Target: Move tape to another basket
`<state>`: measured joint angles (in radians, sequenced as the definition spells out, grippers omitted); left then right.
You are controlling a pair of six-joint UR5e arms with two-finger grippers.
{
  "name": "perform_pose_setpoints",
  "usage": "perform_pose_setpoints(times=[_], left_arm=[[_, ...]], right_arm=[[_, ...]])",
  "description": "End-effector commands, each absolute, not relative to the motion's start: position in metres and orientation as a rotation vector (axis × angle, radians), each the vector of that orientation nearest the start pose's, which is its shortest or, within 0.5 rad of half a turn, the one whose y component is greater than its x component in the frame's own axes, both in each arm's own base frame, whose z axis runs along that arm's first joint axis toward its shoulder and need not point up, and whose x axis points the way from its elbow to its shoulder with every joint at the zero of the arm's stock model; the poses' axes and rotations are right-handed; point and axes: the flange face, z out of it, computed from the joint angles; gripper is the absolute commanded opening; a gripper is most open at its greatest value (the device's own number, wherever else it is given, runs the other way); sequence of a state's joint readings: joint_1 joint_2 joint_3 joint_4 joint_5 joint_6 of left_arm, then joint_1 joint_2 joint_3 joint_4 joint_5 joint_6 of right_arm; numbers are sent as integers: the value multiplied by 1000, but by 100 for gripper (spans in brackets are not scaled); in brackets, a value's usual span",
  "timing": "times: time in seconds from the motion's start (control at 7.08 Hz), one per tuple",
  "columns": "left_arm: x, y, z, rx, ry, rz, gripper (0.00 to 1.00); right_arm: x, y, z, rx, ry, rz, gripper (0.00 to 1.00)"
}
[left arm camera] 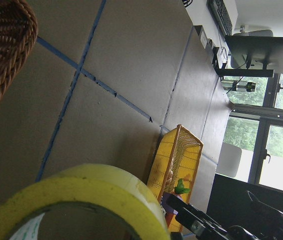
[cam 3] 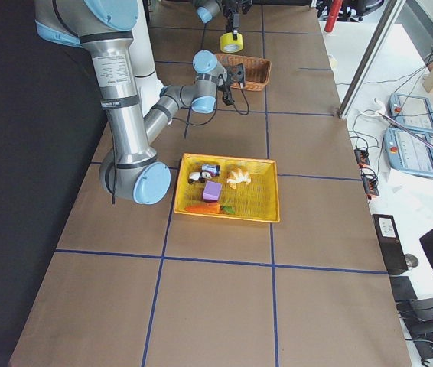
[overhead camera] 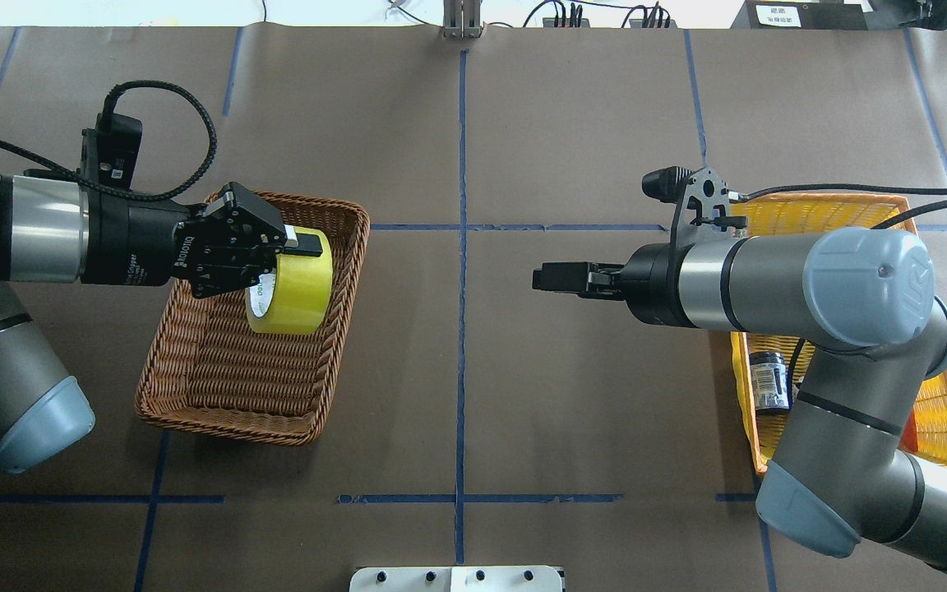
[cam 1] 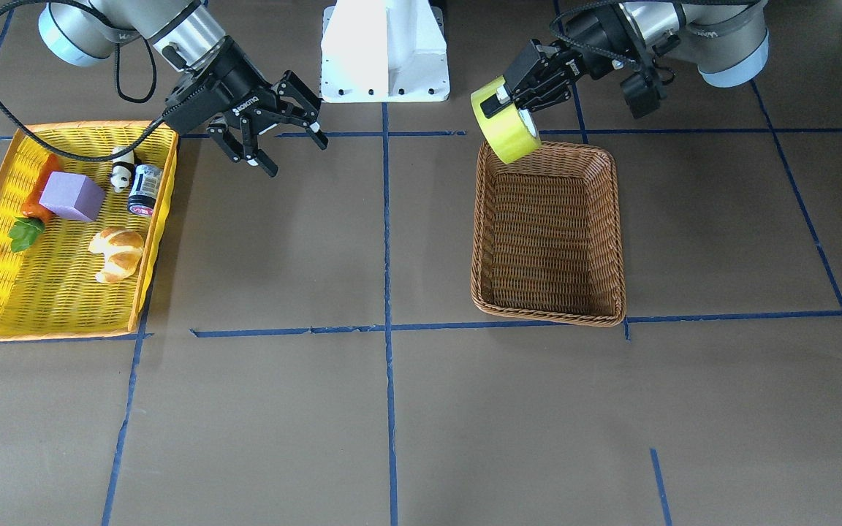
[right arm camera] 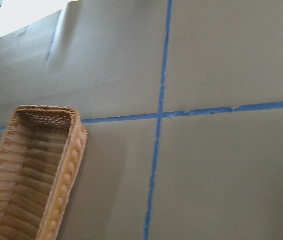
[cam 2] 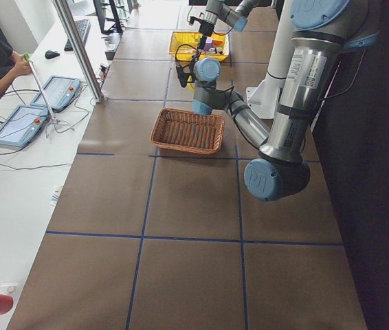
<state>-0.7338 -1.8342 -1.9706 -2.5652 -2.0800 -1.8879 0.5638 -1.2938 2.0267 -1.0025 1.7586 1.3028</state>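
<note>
Table [cam 1: 392,409]: covered in brown paper and divided into squares by blue lines [cam 1: 386,241].
Left arm [overhead camera: 46,230]: extended level over the wicker basket, the wrist being turned sideways.
Right arm [overhead camera: 769,284]: stretched toward the middle of the table, its elbow being seen above the yellow basket in the overhead view.
Yellow basket [cam 1: 41,337]: placed on the robot's right side of the table; five small items are held in it.
Wicker basket [overhead camera: 227,427]: set on the robot's left side, well apart from the yellow basket; nothing is seen lying on its woven floor.
Left gripper [overhead camera: 280,261]: closed on the tape, one finger being laid across the roll's outer face.
Right gripper [cam 1: 297,155]: spread wide with nothing held, just beside the yellow basket's rim, above bare table.
Tape [overhead camera: 301,288]: carried in the air above the wicker basket, clear of the weave and tilted, its white core being turned toward the gripper body.
Purple block [cam 1: 71,197]: laid in the yellow basket beside the carrot.
Croissant [cam 1: 118,252]: laid near the basket's middle, apart from the block.
Can [cam 1: 145,190]: laid on its side against the basket wall.
Carrot [cam 1: 46,169]: partly hidden behind the block.
Panda [cam 1: 123,169]: found just beside the can.
</note>
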Motion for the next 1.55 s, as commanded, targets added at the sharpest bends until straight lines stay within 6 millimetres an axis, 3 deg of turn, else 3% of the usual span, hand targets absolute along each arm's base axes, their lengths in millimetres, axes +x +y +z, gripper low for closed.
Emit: perform_pose_setpoints(times=[0.0,0.14,0.28,0.42,0.71,0.85,0.99,1.13,1.41], left_arm=[[317,-402,227,36,1417,-340,4],[326,-405,233,81,1295,-335,4],[356,-395,245,143,1184,-291,4],[395,-373,259,170,1077,-242,4],[437,-360,287,213,934,-191,4],[448,-368,307,237,879,-161,4],[456,-374,314,255,855,-149,4],[458,-377,315,264,845,-133,4],[459,-381,321,274,829,-122,6]], right_arm=[[-369,-409,265,391,-1015,86,100],[-364,-419,276,389,-912,36,100],[-354,-429,288,394,-833,-15,100],[-348,-435,297,394,-798,-38,100],[-308,-455,322,409,-748,-96,100],[-281,-465,326,347,-803,-79,100],[-252,-474,325,299,-865,-79,100],[-237,-476,334,290,-868,-96,100],[-226,-478,346,293,-850,-98,100]])
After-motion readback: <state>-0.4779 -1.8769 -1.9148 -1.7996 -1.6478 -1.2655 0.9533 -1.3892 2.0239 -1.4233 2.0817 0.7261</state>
